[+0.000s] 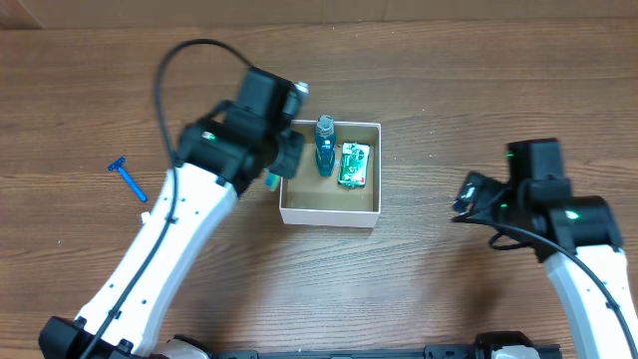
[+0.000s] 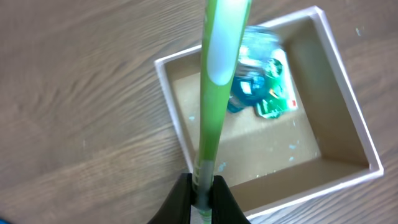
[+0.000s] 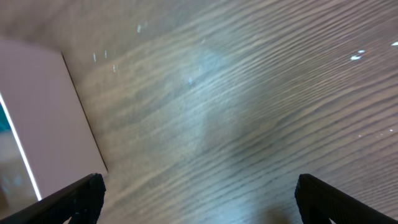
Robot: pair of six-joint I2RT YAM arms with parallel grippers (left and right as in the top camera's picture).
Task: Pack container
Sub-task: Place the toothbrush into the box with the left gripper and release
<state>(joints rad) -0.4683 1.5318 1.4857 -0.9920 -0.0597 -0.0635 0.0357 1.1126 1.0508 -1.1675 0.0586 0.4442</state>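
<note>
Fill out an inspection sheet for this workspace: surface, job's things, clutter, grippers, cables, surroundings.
Surface: wooden table, plain wood grain.
Job's things: container is open, with a blue bottle and a green packet inside. A green toothbrush is held above its left wall.
Clutter: blue razor lies on the wood far left of the container.
Grippers: left gripper has its fingers shut on the toothbrush. Right gripper is open and holds nothing, over bare wood right of the container.
Cables: black cable loops over the table's left half.
Surroundings: nothing seen.
</note>
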